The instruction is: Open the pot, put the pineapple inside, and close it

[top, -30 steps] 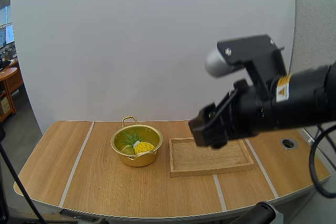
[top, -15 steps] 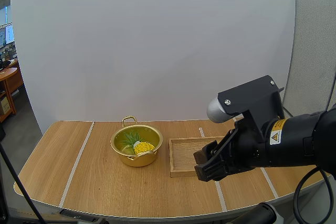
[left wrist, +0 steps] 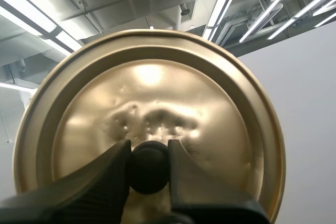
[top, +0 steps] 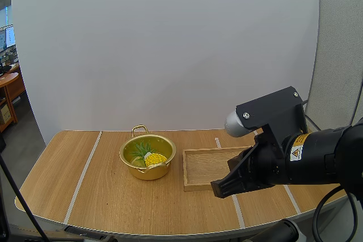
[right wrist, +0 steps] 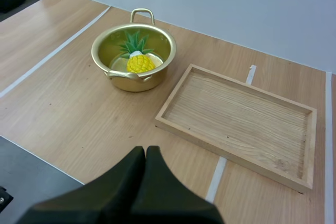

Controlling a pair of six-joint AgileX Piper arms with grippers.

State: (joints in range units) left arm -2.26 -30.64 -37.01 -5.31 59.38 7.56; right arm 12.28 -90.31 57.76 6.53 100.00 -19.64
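Note:
A golden pot stands uncovered left of the table's middle, one loop handle at its far side. A yellow pineapple with green leaves lies inside it. My right gripper hangs low at the near right, in front of the wooden tray, its fingers together as one dark wedge. The right wrist view looks past my right gripper to the pot, the pineapple and the tray. My left gripper is shut on the black knob of the golden lid.
The wooden tray lies empty right of the pot. Pale tape lines cross the tabletop. A round grommet hole sits at the far right. The table's front edge curves near the arm bases.
My right arm has dropped and drawn back from above the tray toward the near right. Its fingers have closed on nothing. Pot and pineapple have not moved.

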